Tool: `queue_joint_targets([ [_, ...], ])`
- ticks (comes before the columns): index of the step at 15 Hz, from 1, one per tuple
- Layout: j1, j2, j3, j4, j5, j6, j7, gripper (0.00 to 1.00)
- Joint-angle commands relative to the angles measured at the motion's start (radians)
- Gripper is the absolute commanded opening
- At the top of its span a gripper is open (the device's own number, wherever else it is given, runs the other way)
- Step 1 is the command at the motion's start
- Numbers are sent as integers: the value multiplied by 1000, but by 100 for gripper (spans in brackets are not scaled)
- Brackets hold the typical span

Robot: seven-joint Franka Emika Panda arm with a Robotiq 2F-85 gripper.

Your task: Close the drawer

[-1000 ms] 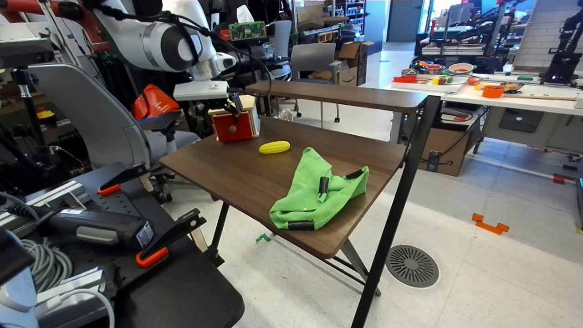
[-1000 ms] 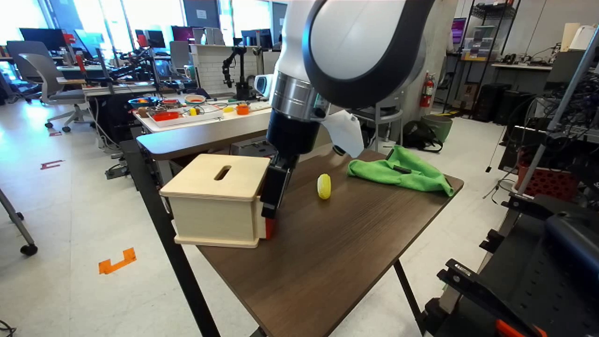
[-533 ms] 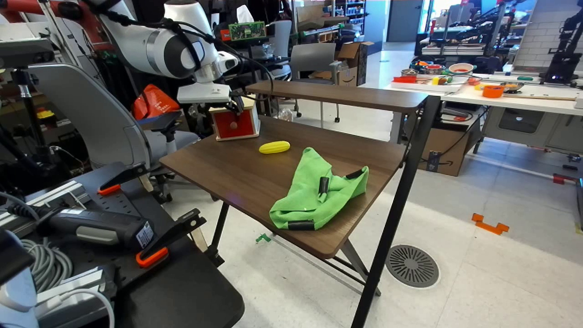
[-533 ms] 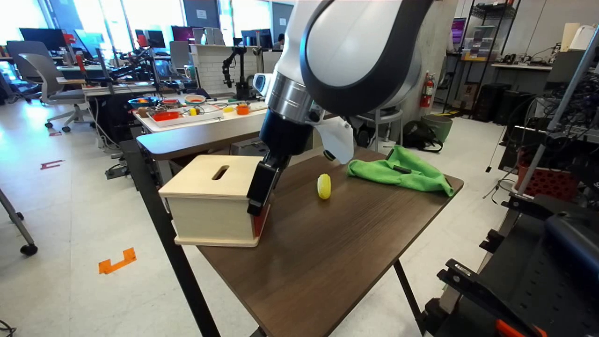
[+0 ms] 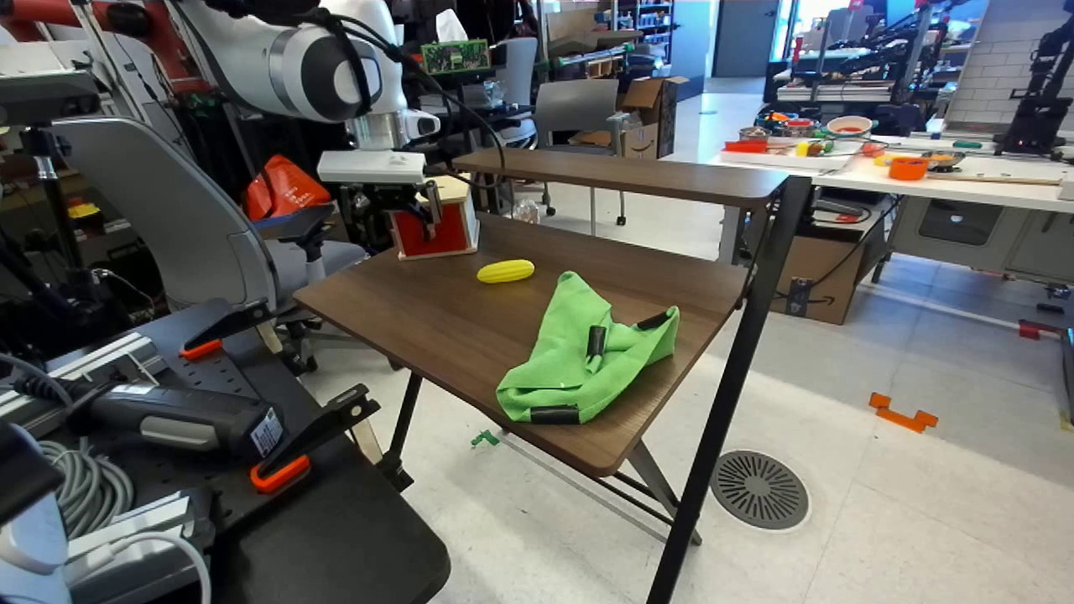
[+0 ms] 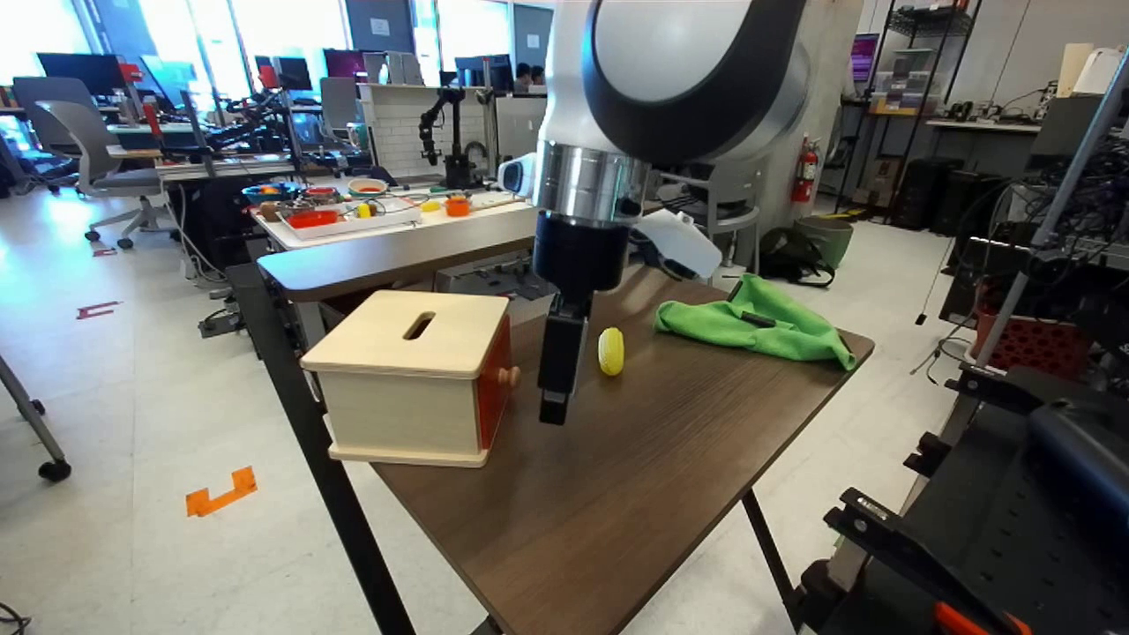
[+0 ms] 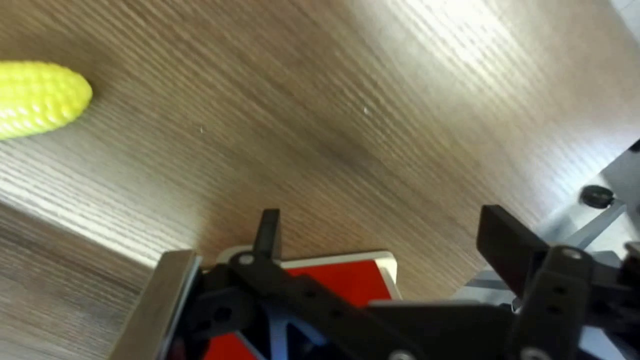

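Note:
The drawer is a red front with a round wooden knob in a light tan wooden box. In an exterior view the drawer front (image 6: 490, 392) sits flush with the box, which stands on the table. It also shows in an exterior view (image 5: 451, 232), partly behind the gripper, and at the bottom of the wrist view (image 7: 345, 282). My gripper (image 6: 554, 410) points down in front of the drawer, apart from the knob, above the table. In the wrist view the gripper (image 7: 380, 220) has its two fingers wide apart with nothing between them.
A yellow corn-like object (image 6: 610, 351) and a green cloth (image 6: 754, 322) lie on the brown table (image 6: 600, 503). A raised shelf (image 5: 621, 174) runs along one table side. A black cart with tools (image 5: 336, 512) stands close by.
One second ago the drawer stuck out a little with my gripper against its front. Half a second ago it was pushed flush. Now my gripper has backed away and the knob shows.

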Motion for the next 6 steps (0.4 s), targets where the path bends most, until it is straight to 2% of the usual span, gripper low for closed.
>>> queue_joint_targets([
  [1, 20, -131, -27, -40, 40, -175, -5, 100],
  [2, 21, -154, -29, -38, 52, -215, -6, 100],
  [3, 32, -82, -40, -5, 47, -143, -21, 100],
  [6, 38, -137, -46, -16, 61, -200, -21, 100],
])
